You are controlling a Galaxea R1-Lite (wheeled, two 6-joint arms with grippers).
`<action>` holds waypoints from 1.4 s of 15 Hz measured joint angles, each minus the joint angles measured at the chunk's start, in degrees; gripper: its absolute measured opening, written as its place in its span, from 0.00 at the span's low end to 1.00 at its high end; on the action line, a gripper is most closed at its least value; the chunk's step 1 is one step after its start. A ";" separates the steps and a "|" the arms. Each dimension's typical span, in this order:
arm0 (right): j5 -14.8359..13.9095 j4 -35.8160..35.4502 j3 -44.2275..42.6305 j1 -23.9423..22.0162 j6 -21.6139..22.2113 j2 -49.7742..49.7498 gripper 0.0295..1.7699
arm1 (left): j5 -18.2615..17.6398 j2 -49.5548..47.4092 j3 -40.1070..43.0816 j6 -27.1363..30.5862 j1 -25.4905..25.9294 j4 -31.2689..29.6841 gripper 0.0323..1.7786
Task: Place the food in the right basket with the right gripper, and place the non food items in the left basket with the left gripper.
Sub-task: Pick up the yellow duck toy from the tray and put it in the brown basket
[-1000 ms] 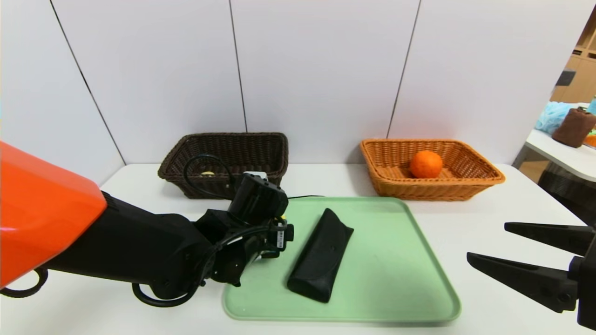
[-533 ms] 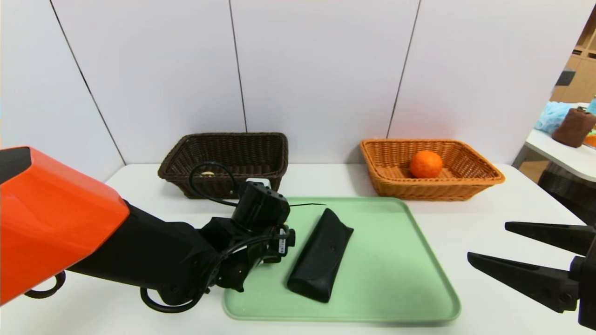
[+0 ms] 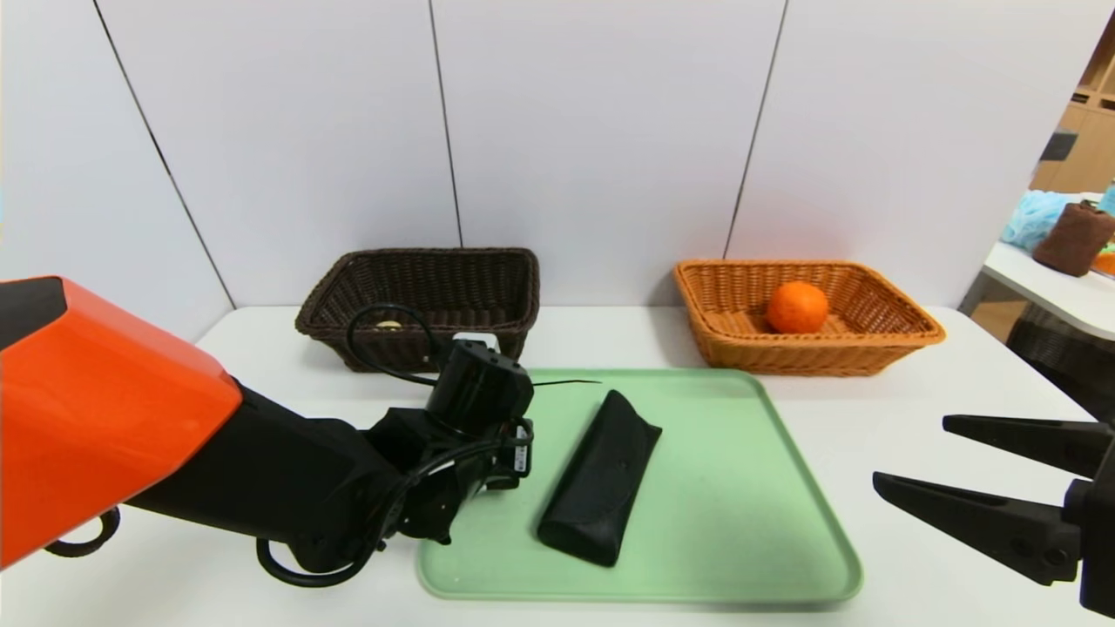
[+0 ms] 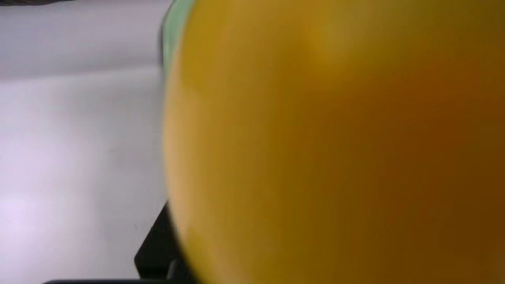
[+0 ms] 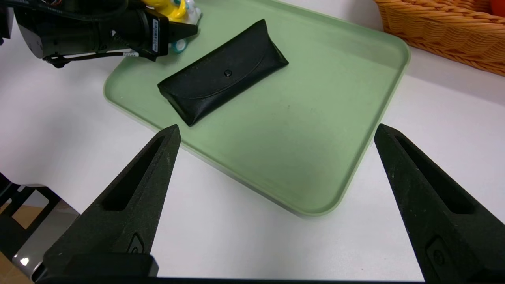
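Note:
The yellow duck toy (image 4: 335, 138) fills the left wrist view, right between the jaws. My left gripper (image 3: 510, 457) is low over the far left corner of the green tray (image 3: 740, 522), closing on the duck (image 5: 167, 8); one black finger (image 5: 181, 31) shows beside its wheel. The long black pouch (image 3: 601, 477) lies diagonally on the tray. The orange (image 3: 796, 306) rests inside the orange-tan right basket (image 3: 871, 344). The dark brown left basket (image 3: 435, 254) stands behind the left arm. My right gripper (image 3: 910, 451) hovers open and empty by the tray's near right corner.
A small pale thing (image 3: 388, 325) lies in the left basket. A thin black strand sticks out from the left gripper near the tray's far edge. A side table (image 3: 1063, 287) with cloths stands at the far right. Bare white tabletop (image 5: 276, 236) lies under the right gripper.
The left arm has dropped slightly and eased back, and its jaws have come in around the duck. The right arm, pouch and orange have not moved.

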 joint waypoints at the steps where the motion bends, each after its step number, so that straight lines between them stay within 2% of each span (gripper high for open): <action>1: 0.06 0.00 0.00 0.00 -0.02 0.02 0.96 | 0.02 -0.05 0.20 0.11 -0.02 -0.09 0.48; 6: 0.09 -0.07 -0.02 0.00 -0.06 0.04 0.96 | 0.30 -1.18 0.83 0.63 -0.17 -0.90 0.47; 7: 0.09 -0.05 -0.05 0.00 -0.06 0.09 0.96 | 0.30 -1.82 0.96 0.83 -0.26 -0.83 0.41; 12: 0.06 -0.07 -0.18 0.00 -0.09 0.13 0.96 | 1.11 -6.89 1.13 4.89 -2.32 -0.77 0.41; 16: 0.02 -0.07 -0.24 0.00 -0.16 0.13 0.96 | 1.68 -9.20 1.46 5.27 -3.30 -0.71 0.41; 18: 0.02 0.00 -0.11 0.00 -0.16 0.11 0.96 | 2.51 -11.02 1.41 7.56 -3.47 -0.44 0.41; 21: 0.20 0.00 0.11 0.00 -0.28 0.06 0.96 | 3.00 -15.49 1.16 13.96 -3.43 -0.11 0.41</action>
